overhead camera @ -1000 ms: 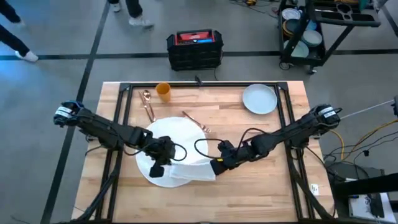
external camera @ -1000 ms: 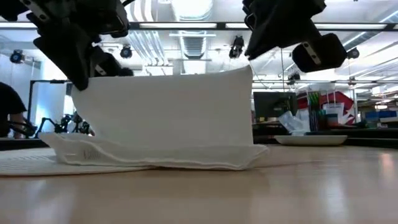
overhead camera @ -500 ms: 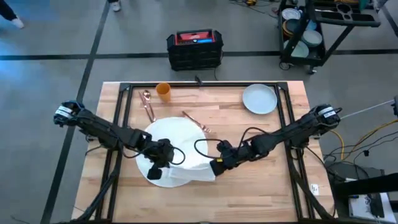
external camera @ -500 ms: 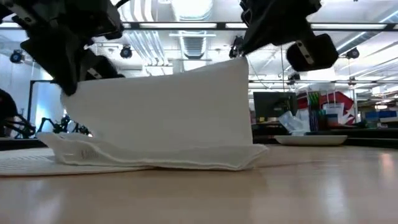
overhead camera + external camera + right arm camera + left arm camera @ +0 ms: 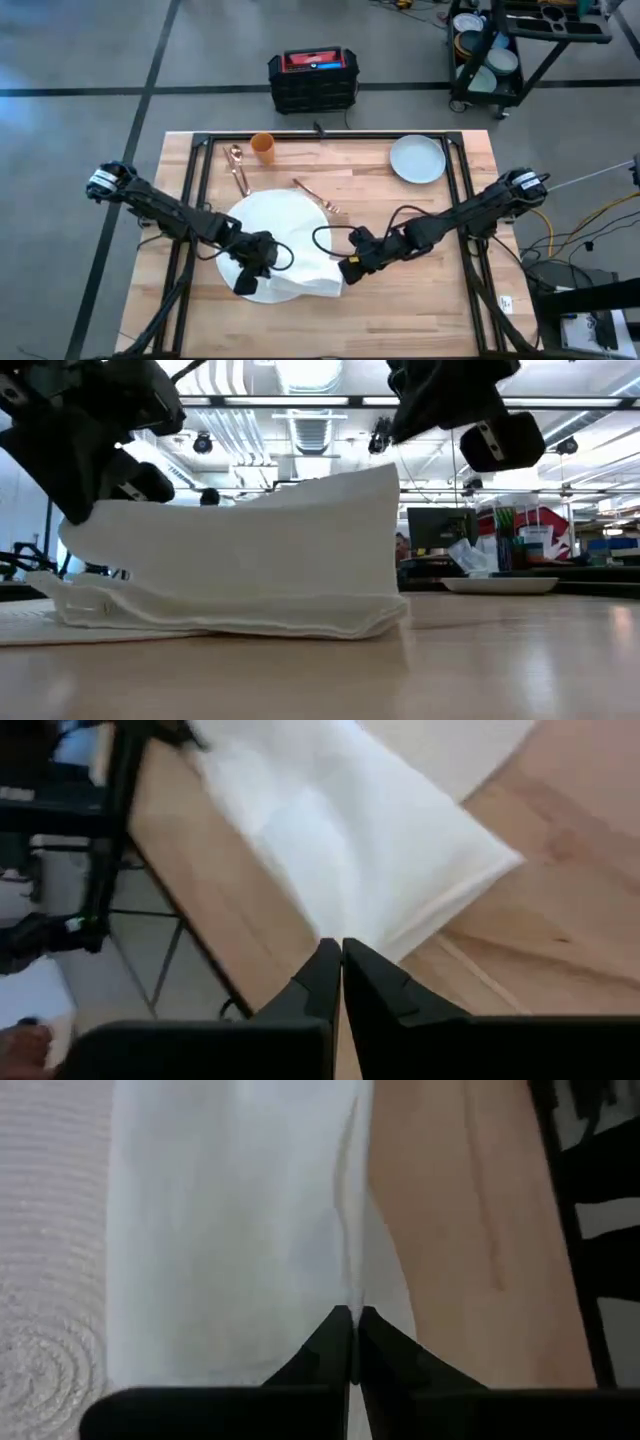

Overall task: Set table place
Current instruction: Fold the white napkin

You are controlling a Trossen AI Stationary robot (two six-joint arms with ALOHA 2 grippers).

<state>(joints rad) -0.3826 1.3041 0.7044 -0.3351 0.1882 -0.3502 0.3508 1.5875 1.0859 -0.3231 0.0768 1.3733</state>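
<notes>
On the table (image 5: 440, 215), a cup (image 5: 262, 146) stands at 11 o'clock; both grippers, left (image 5: 247, 281) and right (image 5: 349, 270), pinch a napkin (image 5: 305, 275) at 6 o'clock over the mat (image 5: 275, 215).

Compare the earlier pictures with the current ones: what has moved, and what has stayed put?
The left gripper, clamped on the white napkin, drew its corner outward toward the table's near-left edge. The right gripper kept its hold in place. Plate, cup and cutlery stayed.

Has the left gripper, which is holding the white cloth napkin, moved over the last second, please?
Yes. The left gripper has drawn toward the table's near edge and slightly outward, away from the copper spoon, dragging its corner of the white cloth napkin along.
</notes>
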